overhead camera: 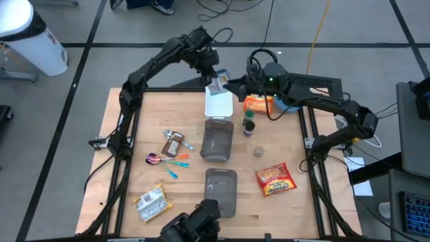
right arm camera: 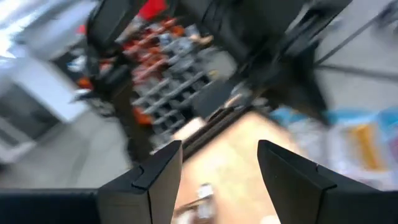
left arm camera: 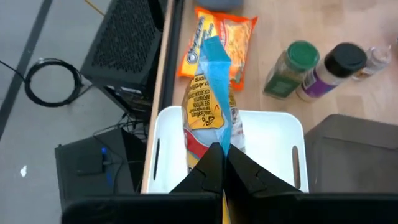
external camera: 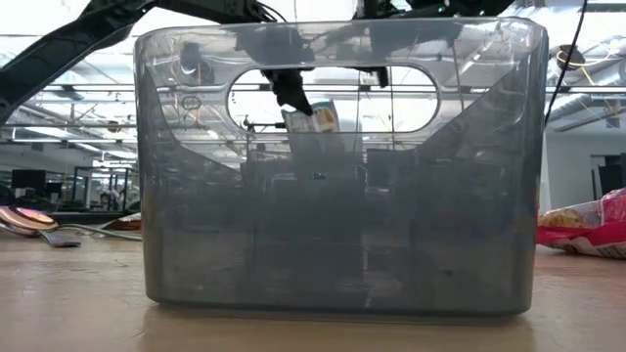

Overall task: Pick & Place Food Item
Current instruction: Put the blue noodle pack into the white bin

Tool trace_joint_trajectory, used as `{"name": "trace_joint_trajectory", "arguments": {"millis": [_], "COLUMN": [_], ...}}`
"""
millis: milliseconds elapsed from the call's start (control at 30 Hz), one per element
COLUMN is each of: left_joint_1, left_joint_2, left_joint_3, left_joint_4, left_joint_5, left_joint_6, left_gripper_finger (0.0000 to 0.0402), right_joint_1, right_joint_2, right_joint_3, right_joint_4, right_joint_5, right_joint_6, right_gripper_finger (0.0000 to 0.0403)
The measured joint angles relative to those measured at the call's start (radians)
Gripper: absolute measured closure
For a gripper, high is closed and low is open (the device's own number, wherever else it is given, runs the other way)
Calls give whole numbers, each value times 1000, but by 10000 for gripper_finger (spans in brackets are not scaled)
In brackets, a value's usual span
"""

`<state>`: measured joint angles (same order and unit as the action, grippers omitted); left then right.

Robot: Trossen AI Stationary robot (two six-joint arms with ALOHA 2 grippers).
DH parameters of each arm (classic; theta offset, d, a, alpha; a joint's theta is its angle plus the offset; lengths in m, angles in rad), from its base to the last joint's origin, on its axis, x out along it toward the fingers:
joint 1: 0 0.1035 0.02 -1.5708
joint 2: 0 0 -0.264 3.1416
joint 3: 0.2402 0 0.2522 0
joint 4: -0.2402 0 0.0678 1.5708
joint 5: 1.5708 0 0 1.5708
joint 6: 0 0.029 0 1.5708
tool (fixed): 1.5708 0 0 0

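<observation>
Two grey bins (overhead camera: 220,190) sit in a line on the wooden table (overhead camera: 134,114), then one white bin (overhead camera: 219,105) at the far edge. Three spice jars (overhead camera: 249,127) stand beside them. The left gripper (left arm camera: 222,163), clamped on a snack bag (left arm camera: 211,102), hangs over the white bin. The right gripper (right arm camera: 219,162), fingers apart, hovers near the orange packet (overhead camera: 259,103). Grey floor surrounds the table.

2 dark, slender jointed arms, black cables, each gripper (left arm camera: 222,163) with angular black fingers (right arm camera: 291,177).
</observation>
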<state>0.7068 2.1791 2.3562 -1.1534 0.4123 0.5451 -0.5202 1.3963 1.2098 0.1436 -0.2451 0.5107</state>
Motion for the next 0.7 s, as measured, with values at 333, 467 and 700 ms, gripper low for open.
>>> {"name": "trace_joint_trajectory", "arguments": {"millis": [333,467,700], "left_joint_1": [-11,-4,7], "left_joint_2": [59,72,80], "left_joint_3": [0,0,0], "left_joint_4": [-9,-32,-42], "left_joint_5": [-38,-56,-66], "left_joint_6": [29,37,36], "left_gripper_finger": [401,401,401], "right_joint_1": [-1,-1,-1], "right_joint_2": [-122,-126,-125], "right_joint_3": [0,0,-19], "right_joint_4": [-173,-211,-220], "right_joint_5": [128,141,141], "right_joint_6": [-138,-139,-142], "right_gripper_finger": [200,200,200]}}
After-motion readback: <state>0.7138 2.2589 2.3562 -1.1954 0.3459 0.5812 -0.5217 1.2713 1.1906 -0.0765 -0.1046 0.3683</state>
